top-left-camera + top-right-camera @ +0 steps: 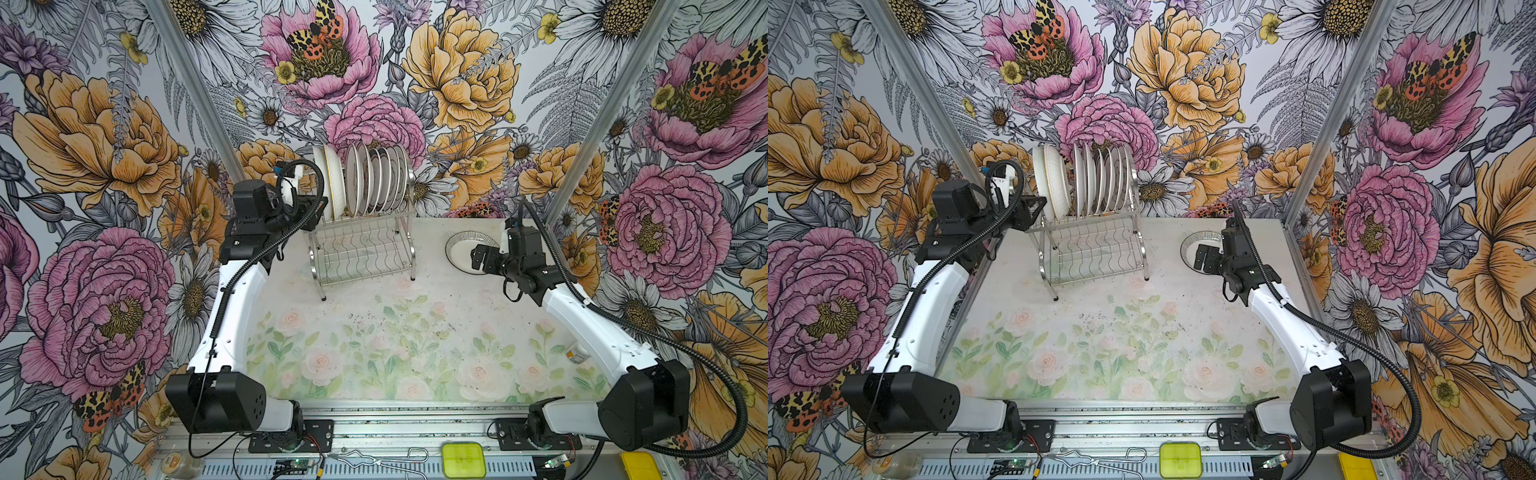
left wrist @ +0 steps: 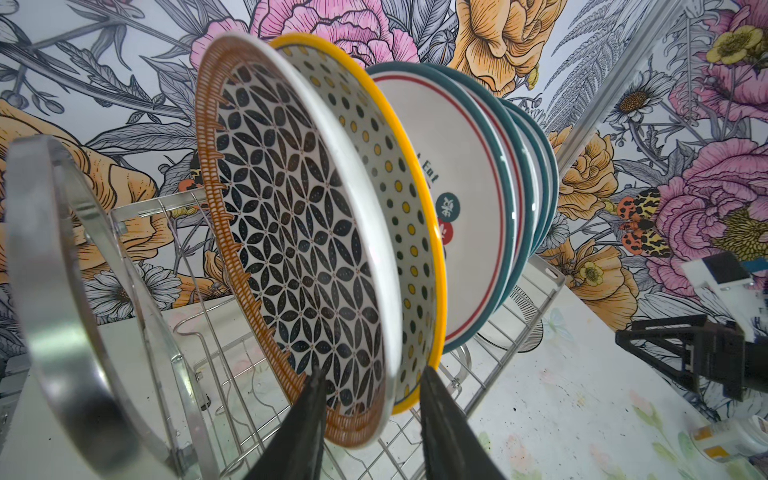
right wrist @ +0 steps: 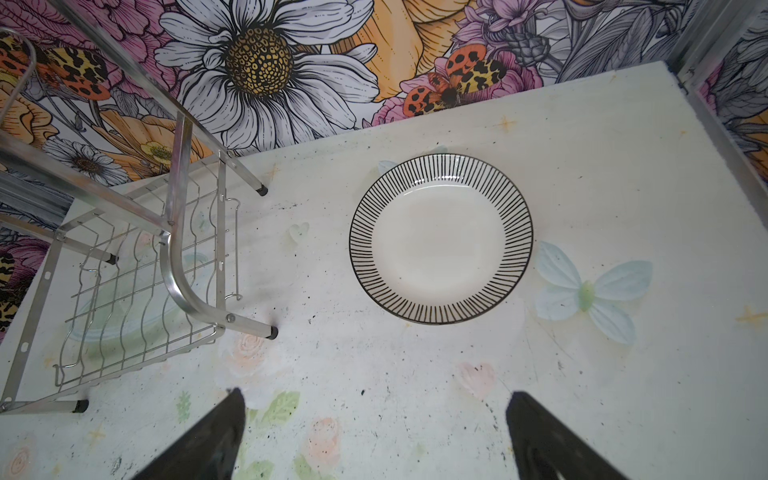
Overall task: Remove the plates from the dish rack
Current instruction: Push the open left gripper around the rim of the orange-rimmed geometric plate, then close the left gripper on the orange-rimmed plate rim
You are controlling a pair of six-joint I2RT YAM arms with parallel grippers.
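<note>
Left hand [image 2: 372, 370] astride two plates [image 2: 374, 208]

White-shelled arms [image 1: 237, 316], black joints [image 1: 224, 399], ribbed black cables [image 1: 322, 185]; the right hand [image 3: 376, 394] looks matte black.

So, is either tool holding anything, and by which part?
Right tool: nothing. Left tool straddles the brown-rimmed plate and yellow-rimmed plate at their rims; grip cannot be told.
</note>
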